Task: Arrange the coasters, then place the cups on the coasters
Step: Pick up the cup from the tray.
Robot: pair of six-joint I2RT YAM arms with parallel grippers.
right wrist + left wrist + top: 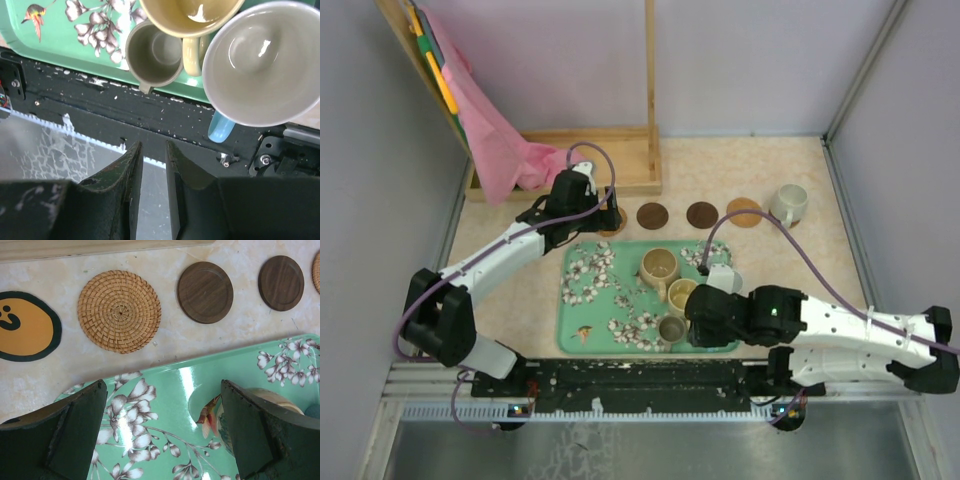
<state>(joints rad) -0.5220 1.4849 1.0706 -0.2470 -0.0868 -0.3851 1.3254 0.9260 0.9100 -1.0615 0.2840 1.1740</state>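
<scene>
The likeliest trouble sits at the near edge of the tray [55, 35]. There the small grey cup [152, 52], the yellow cup [192, 15] and the blue cup [262, 62] crowd together. A grab at one could nudge its neighbours or tip the blue cup, which seems to stand right at the rim.

The right gripper [152, 150] is only slightly open, with a narrow gap and nothing in it. It hangs at the lower middle of its view, with the grey cup straight above and the blue cup to the upper right.

The left gripper [163, 390] is spread wide and empty over the tray. Beyond the rim, the woven coaster [119, 310] and the dark coasters [205, 291] lie across the top of that view.
</scene>
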